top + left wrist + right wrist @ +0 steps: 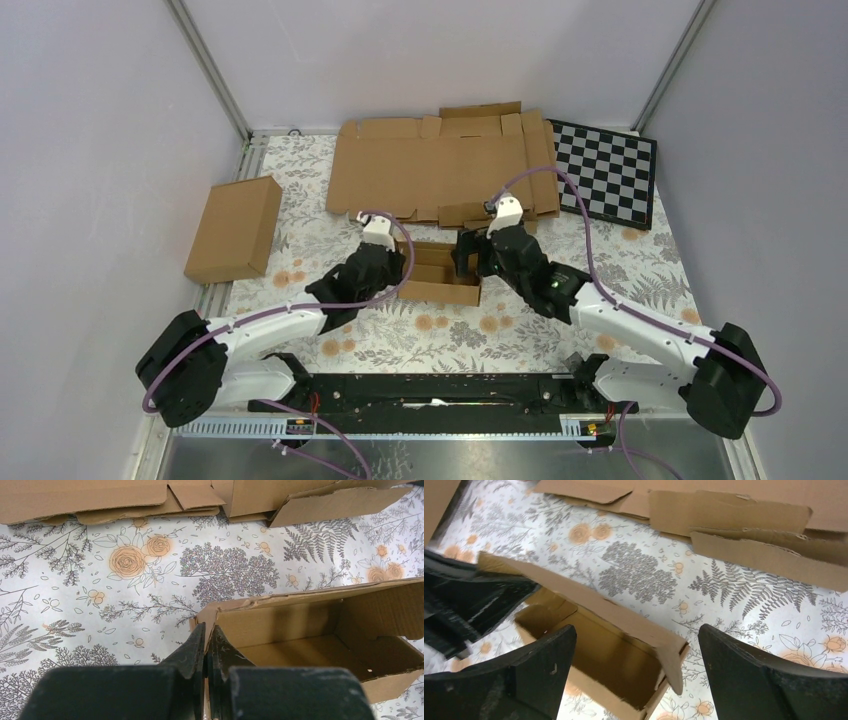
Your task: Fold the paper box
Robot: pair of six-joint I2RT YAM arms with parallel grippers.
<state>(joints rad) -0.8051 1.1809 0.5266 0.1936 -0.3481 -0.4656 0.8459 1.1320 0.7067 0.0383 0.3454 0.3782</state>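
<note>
Partly erected paper box point(440, 278), open at the top, standing on the floral table covering point(450, 335). Left gripper point(209, 642): jaws pressed together on the box's end wall, one finger outside it and one inside the cavity. Right gripper point(636, 632): jaws wide apart, with the opposite end of the box and its long far wall between them. Flat cardboard sheets point(440, 165) lie beyond both sets of fingertips.
</note>
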